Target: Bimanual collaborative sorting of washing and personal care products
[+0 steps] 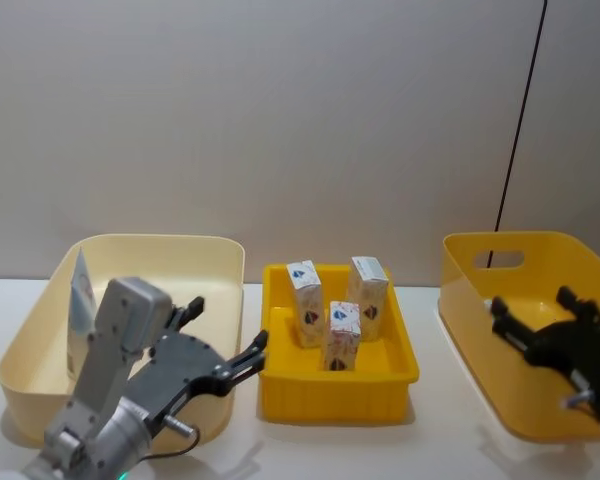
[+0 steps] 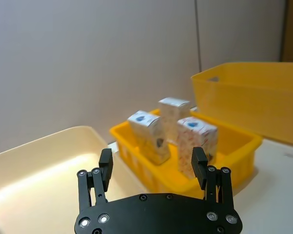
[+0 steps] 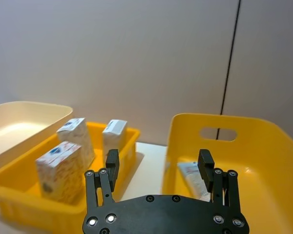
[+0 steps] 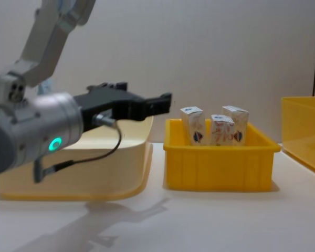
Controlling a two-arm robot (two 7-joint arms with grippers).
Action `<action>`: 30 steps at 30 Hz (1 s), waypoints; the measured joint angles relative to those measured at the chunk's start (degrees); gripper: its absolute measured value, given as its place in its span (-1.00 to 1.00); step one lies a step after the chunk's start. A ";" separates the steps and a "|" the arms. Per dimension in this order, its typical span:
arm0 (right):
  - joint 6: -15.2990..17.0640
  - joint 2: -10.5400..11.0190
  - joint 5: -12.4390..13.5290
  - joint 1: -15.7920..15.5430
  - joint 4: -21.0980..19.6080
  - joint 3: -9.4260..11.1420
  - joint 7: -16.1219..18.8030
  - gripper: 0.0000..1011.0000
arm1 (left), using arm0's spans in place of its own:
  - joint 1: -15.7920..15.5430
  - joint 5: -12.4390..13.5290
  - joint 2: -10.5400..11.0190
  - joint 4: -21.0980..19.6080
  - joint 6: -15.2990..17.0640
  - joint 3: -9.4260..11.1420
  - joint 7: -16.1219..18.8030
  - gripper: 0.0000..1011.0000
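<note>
Three small white cartons with blue emblems stand upright in a shallow yellow tray at the centre. They also show as cartons past my left fingers and as cartons from the side. A pale-blue tube leans inside the cream bin on the left. Another tube lies in the deep yellow bin on the right. My left gripper hovers open and empty over the cream bin's right edge, pointing at the tray. My right gripper hangs open and empty over the yellow bin.
The white table runs in front of the three containers. A grey wall stands close behind them. A narrow gap of table separates the tray from the yellow bin.
</note>
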 joint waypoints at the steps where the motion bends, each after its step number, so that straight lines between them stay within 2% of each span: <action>1: 0.00 0.00 0.00 0.00 0.00 0.00 0.00 0.98 | 0.84 0.83 0.45 -0.43 -0.24 -0.08 1.13 0.98; 3: -1.22 -0.68 -1.00 -1.58 -0.81 -1.42 -0.66 0.98 | 1.66 1.66 0.83 -0.85 -0.47 -0.14 2.32 0.98; 4: -1.22 -0.68 -1.00 -1.58 -0.81 -1.42 -0.66 0.98 | 2.06 2.05 1.04 -1.06 -0.60 -0.18 2.88 0.98; 9: -3.52 -1.89 -2.84 -4.39 -2.33 -3.89 -1.95 0.98 | 4.34 4.29 2.22 -2.27 -1.25 -0.41 6.01 0.98; 18: -6.88 -3.66 -5.47 -8.49 -4.47 -7.43 -3.75 0.98 | 5.59 5.58 2.84 -2.92 -1.63 -0.53 7.78 0.98; 30: -7.36 -3.95 -5.94 -9.10 -4.81 -7.98 -4.06 0.98 | 5.61 5.61 2.87 -2.92 -1.63 -0.52 7.80 0.98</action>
